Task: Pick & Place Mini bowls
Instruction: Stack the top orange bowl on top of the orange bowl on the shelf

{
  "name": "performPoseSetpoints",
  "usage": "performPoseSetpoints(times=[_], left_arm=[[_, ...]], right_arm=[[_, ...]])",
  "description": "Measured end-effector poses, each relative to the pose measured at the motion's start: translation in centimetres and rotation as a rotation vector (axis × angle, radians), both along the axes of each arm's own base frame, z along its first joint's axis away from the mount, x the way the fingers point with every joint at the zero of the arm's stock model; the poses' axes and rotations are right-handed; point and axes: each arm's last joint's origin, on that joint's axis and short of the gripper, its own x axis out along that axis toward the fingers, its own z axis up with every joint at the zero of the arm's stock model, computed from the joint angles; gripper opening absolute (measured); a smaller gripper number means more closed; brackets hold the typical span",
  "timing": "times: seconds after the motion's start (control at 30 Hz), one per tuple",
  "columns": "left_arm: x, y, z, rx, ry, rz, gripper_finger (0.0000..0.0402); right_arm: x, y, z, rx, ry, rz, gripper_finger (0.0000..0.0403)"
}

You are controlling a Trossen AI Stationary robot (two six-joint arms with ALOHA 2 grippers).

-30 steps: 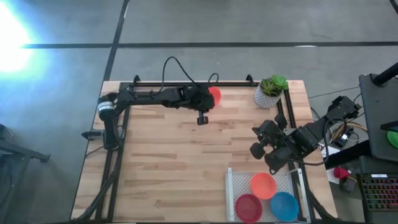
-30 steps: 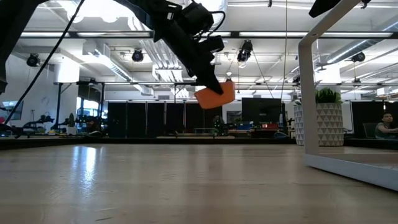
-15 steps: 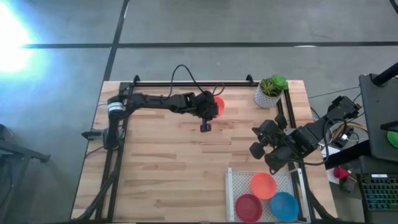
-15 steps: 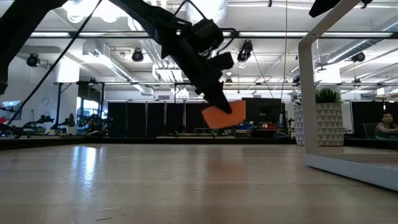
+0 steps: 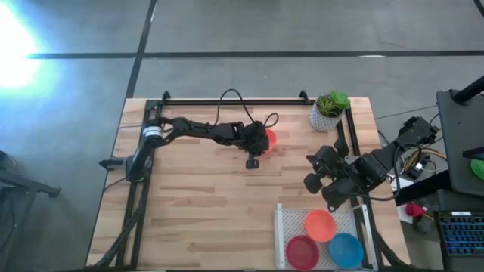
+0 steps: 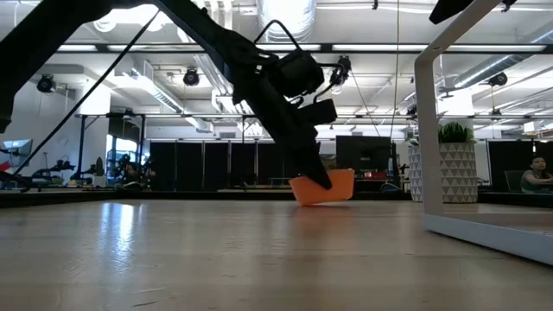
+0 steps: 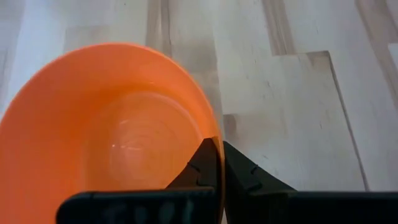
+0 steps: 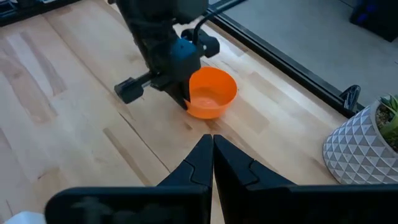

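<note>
Lowering orange bowl tableward, left fingers clamped

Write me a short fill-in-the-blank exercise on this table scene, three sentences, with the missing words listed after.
1. The left pincer is shut on the rim of an ____ mini bowl.
2. The white tray at the table's near right holds ____ mini bowls.
3. The right pincer is shut and holds ____.

Missing words: orange; three; nothing
</note>
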Motion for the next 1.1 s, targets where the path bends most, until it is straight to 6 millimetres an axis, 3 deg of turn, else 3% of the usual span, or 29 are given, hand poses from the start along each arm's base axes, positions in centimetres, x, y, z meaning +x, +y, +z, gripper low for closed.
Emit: performPoseSetpoints(times=[0.23, 0.63, 0.9, 1.1], left_arm=[[0.3, -0.1, -0.2, -0.001, 0.004, -0.003, 0.0011], [0.3, -0.4, 0.2, -0.012, 0.001, -0.001, 0.007], [0.0, -0.5, 4.3, -0.039, -0.065, 0.044, 0.0071], [-1.4, -0.8, 8.3, -0.046, -0.144, 0.065, 0.0071]], right_arm=[[0.0, 0.0, 0.0, -0.002, 0.001, 0.007, 0.0008], [0.0, 0.0, 0.0, -0.001, -0.002, 0.007, 0.0008], [0.1, 0.0, 0.0, -0.001, -0.004, 0.006, 0.0008], [0.1, 0.0, 0.0, -0.006, -0.013, -0.003, 0.0008]])
